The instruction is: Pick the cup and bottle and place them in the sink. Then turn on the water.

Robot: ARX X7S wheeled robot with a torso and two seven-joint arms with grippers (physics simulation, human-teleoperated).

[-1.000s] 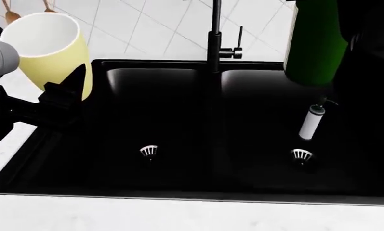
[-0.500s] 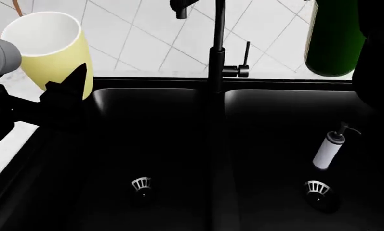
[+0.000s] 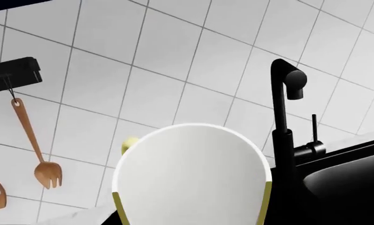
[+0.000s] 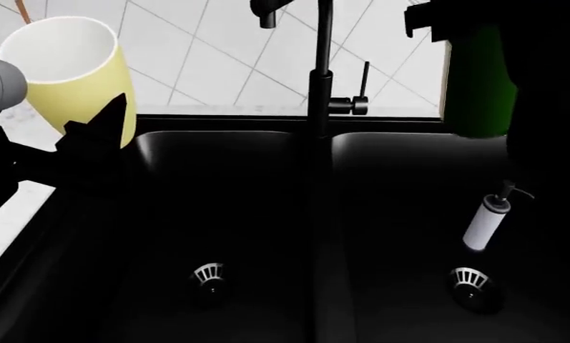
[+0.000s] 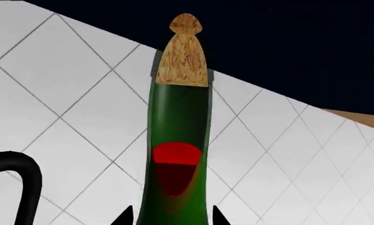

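Cup [image 4: 70, 71] sits clamped in the left gripper [image 4: 99, 139] above the sink's [image 4: 151, 214] left rim; the right gripper [image 4: 513, 86] grips the bottle [image 4: 480, 82] over the right basin, faucet [image 4: 319, 71] between them.

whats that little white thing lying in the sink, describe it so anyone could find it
Start at the black double-basin sink under the tall black faucet. In its right basin, just above the round metal drain, lies a small white-and-grey cylinder with a thin pump-like top. It is the only loose item inside either basin.

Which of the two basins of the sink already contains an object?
The right basin: a small white cylinder lies above its drain. The left basin shows only its drain.
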